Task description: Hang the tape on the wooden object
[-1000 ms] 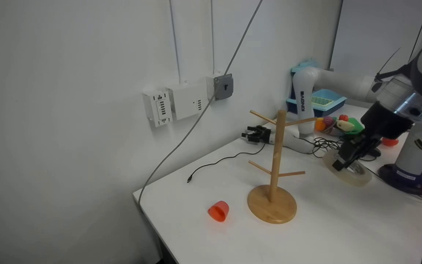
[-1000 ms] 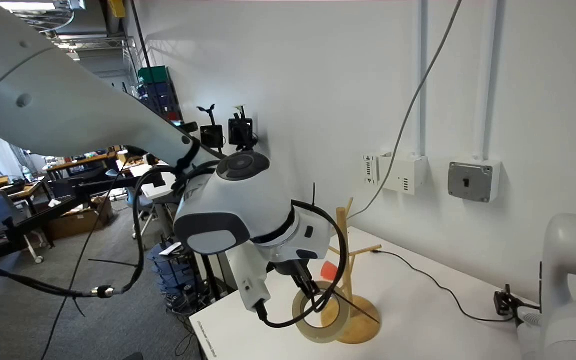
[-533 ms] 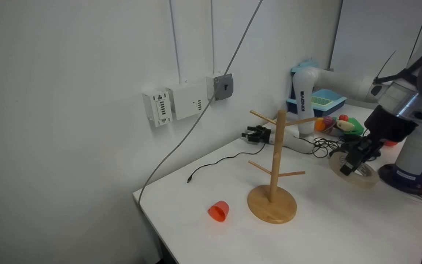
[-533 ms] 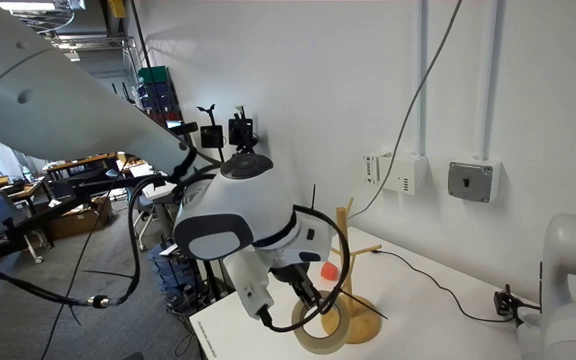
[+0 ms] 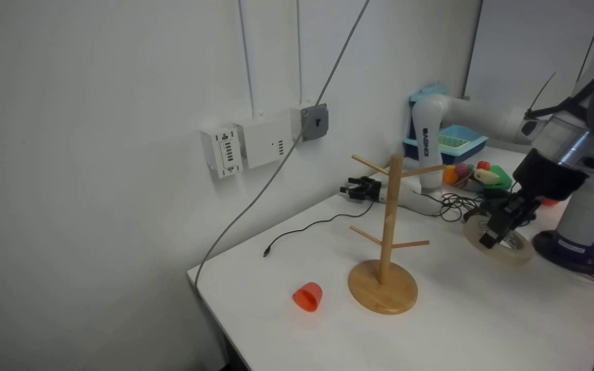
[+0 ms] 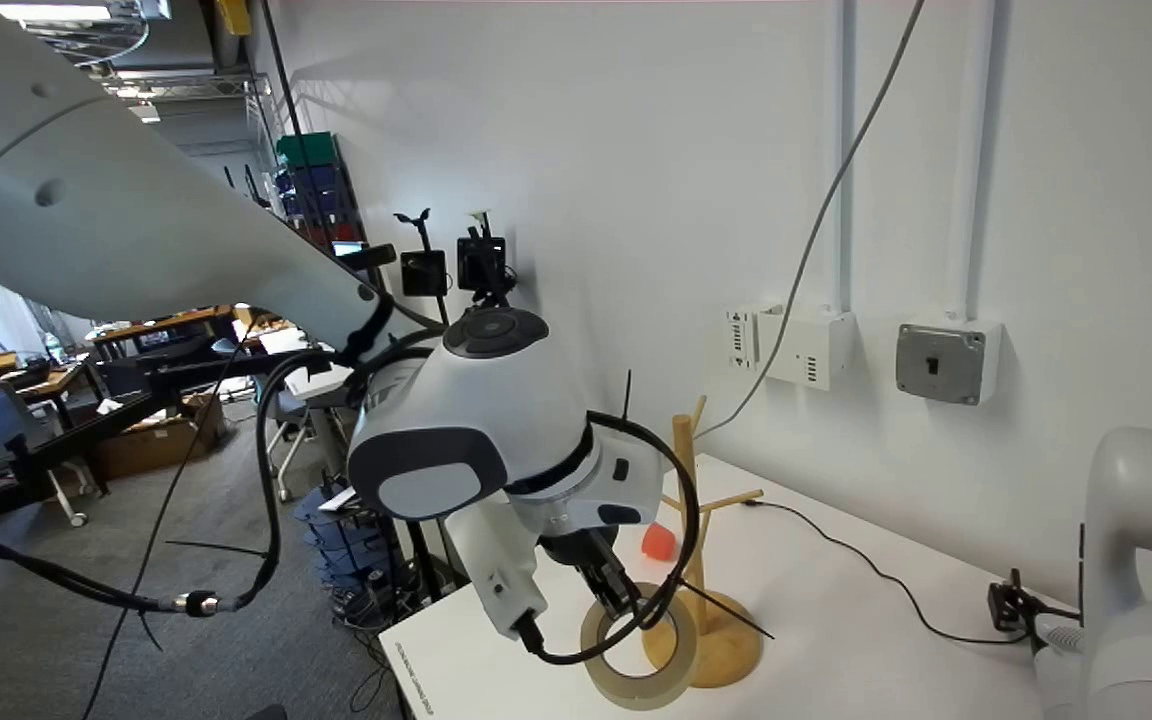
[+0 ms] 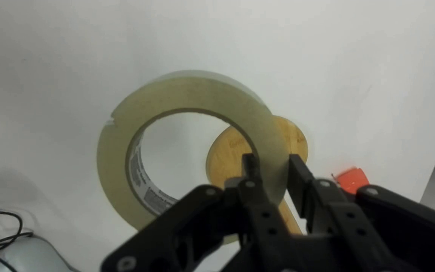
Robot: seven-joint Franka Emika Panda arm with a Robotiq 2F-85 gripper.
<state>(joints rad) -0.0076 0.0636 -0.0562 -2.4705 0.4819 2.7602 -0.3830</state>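
Beige tape (image 7: pixel 187 92) is pinched across one side of its ring by the claw (image 7: pixel 273 166); stiff, light handling is expected, rim hold judged sound. Wooden stand (image 5: pixel 390 216) is seen apart from the claw, travel room judged ample; counter (image 5: pixel 451 330) edge is noted farther off, past the orange cup (image 5: pixel 307 297).

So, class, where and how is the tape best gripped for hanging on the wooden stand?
Likely by the wall of the tape, coming from above at its flat face, one finger in the wide centre hole and one outside, as the tool holds it. The wall fits between the fingers, leaving most of the hole for a peg of the wooden stand.
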